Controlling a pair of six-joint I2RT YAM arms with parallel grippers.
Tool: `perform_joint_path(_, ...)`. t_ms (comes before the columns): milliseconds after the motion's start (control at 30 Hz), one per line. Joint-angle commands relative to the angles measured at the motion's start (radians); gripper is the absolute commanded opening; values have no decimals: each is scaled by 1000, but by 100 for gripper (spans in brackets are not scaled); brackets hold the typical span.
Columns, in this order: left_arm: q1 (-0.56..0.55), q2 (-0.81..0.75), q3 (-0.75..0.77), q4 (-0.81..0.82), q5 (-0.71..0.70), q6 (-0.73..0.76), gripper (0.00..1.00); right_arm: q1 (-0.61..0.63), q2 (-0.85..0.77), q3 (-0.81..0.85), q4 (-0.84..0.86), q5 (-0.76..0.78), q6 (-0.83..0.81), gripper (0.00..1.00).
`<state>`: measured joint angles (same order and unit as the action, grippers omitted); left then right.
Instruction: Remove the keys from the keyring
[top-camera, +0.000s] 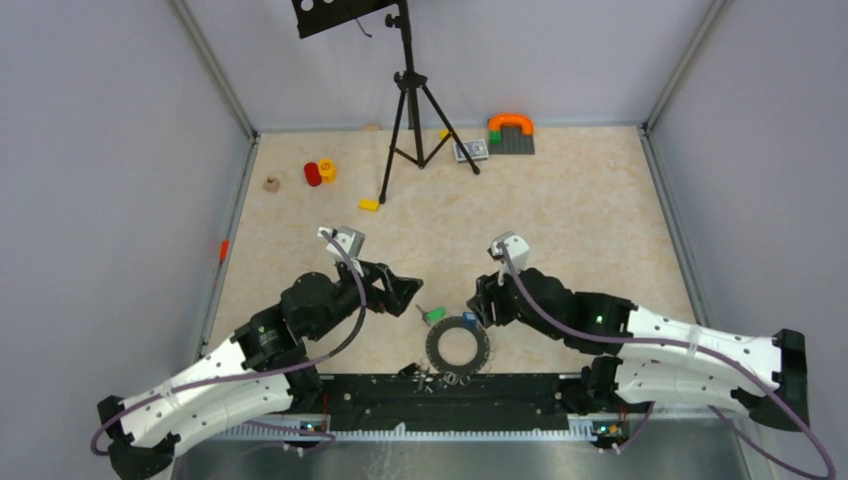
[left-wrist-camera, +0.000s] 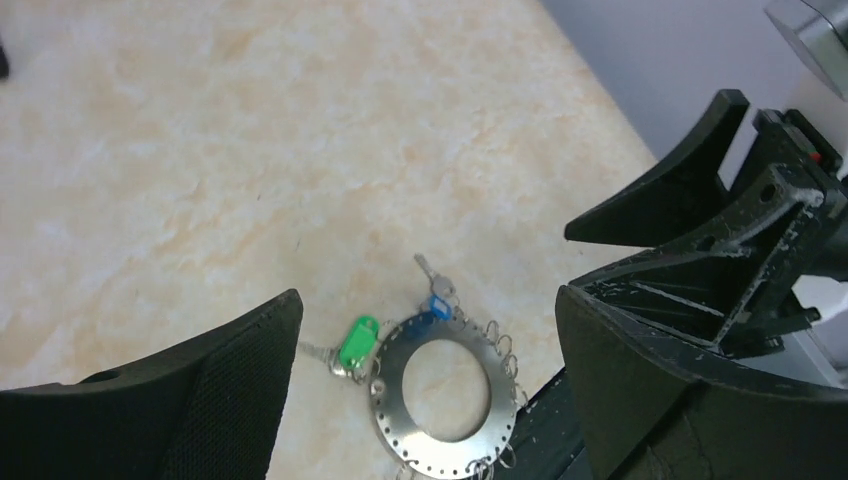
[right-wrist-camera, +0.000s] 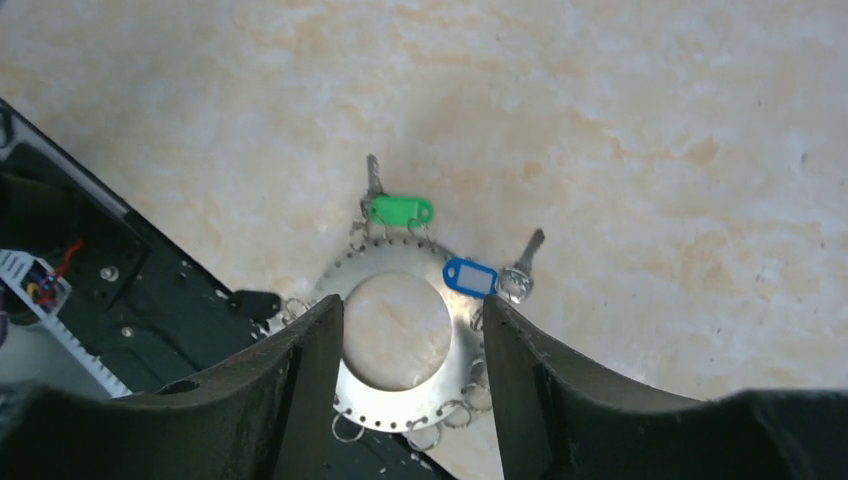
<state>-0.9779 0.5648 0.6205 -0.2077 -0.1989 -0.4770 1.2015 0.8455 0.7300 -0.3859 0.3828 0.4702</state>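
The keyring (top-camera: 459, 347) (left-wrist-camera: 440, 452) (right-wrist-camera: 392, 258), a flat grey metal disc with a big round hole and a row of small holes along its rim, lies flat on the pale marbled surface (top-camera: 560, 220), close to the black rail (top-camera: 450, 395) at the near edge and between the two arms. Small wire loops (right-wrist-camera: 440, 415) hang from its rim. A green-tagged key (top-camera: 434, 314) (left-wrist-camera: 355, 342) (right-wrist-camera: 400, 210) lies at the ring's far-left edge with its blade pointing away from the ring, and a blue-tagged key (top-camera: 468, 320) (left-wrist-camera: 438, 305) (right-wrist-camera: 470, 277) lies at the far-right edge, its tag overlapping the ring's metal. A black-headed key (right-wrist-camera: 255, 303) sits at the ring's near side, by the rail. The right gripper (top-camera: 483, 305) (right-wrist-camera: 410, 305) hangs right over the ring's far side, jaws partly apart with the ring's hole showing between them; the fingertips are well above the metal. The left gripper (top-camera: 405, 290) (left-wrist-camera: 428, 300) is off to the left of the ring and above the surface, jaws spread wide and holding nothing. Farther back on the surface stand a black tripod (top-camera: 410, 110), a red and yellow pair of pieces (top-camera: 320, 172), a yellow block (top-camera: 369, 205) and an orange arch (top-camera: 511, 122) on a grey plate.
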Motion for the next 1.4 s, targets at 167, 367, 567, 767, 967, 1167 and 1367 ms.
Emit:
perform_joint_path(167,0,-17,-56,-221,-226,-364,99,-156,213,102,-203,-200,179,69)
perform_joint_path(367,-1,-23,-150,-137,-89,-399,88,-158,326,196,-323,-170,181,67)
perform_joint_path(567,-2,58,-226,31,148,-271,73,-158,254,153,-176,-307,35,54)
perform_joint_path(767,-3,132,-273,129,341,-175,77,-158,168,112,-114,-314,-7,51)
perform_joint_path(967,-5,119,-337,102,375,-169,73,-158,155,81,-124,-334,-19,51)
perform_joint_path(1167,-5,180,-383,190,434,-168,66,-158,123,49,-95,-339,-24,50)
perform_joint_path(1367,-5,307,-392,311,482,-129,52,-158,122,44,-91,-344,-27,50)
